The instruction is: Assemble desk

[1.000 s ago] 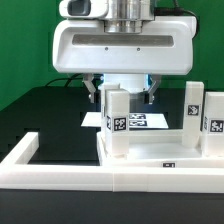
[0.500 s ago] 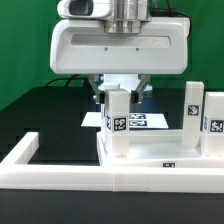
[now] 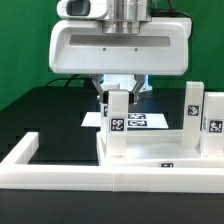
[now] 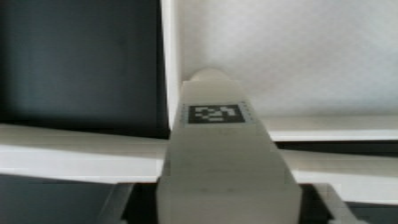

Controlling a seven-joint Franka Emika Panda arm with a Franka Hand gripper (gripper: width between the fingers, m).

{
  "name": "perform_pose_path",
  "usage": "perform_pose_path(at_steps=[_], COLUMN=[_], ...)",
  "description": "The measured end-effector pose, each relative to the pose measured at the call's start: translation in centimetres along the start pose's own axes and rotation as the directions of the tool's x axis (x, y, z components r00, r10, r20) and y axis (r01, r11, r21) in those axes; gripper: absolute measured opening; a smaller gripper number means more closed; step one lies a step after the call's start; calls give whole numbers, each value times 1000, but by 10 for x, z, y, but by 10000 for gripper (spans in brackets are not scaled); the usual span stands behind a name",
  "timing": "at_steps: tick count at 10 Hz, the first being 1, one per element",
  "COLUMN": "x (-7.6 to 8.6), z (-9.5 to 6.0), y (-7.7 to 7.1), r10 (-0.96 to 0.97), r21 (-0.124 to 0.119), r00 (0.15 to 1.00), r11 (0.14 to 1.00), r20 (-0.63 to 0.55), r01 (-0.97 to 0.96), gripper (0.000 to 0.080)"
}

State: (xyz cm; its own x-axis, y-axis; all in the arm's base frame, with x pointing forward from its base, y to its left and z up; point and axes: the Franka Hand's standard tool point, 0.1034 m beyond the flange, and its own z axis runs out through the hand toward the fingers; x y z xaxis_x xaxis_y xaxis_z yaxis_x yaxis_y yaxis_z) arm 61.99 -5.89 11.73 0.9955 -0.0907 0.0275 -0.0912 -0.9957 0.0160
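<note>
Large white gripper [image 3: 118,95] housing across the upper centre of the exterior view, against a green backdrop [image 3: 25,40]. Fingers [image 3: 103,99] down on either side of the top of an upright white desk leg [image 3: 117,124], drawn in close against it; appears clamped on the leg, though actual contact at the pads not plainly visible.

Long white rim [image 3: 60,172] along the lower part of the frame, bordering the black table surface [image 3: 45,115] at centre left. Just behind the rim, lower right of centre, the white desk tabletop panel [image 3: 165,152], lying flat. Gripped leg standing upright at the panel's corner nearer the exterior view's left, black-and-white tag facing the camera. Two more tagged legs [image 3: 192,116] upright at the right edge of the frame, the outermost one [image 3: 214,128] partly cut off.

Behind the gripped leg, centre of the frame, the marker board [image 3: 148,121] lying flat on the black surface, several square tags showing, partly hidden.

Wrist view: leg filling the centre and lower frame, seen from above, a small tag on its side face [image 4: 217,112]. White panel surface in the upper right, black surface at the left. Fingers not clearly distinguishable here.
</note>
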Motion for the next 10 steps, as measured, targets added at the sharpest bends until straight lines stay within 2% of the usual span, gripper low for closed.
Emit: perform_pose_path(at_steps=[4, 6, 8, 10], x=[0, 0, 0, 1], z=[1, 1, 1, 2], y=[2, 2, 3, 3], r10=[401, 583, 754, 846], r21=[2, 8, 22, 19], r00=[916, 812, 657, 533], r11=[916, 812, 656, 533], r20=[0, 3, 18, 20], r01=[-401, -583, -754, -846], gripper=[286, 287, 287, 287])
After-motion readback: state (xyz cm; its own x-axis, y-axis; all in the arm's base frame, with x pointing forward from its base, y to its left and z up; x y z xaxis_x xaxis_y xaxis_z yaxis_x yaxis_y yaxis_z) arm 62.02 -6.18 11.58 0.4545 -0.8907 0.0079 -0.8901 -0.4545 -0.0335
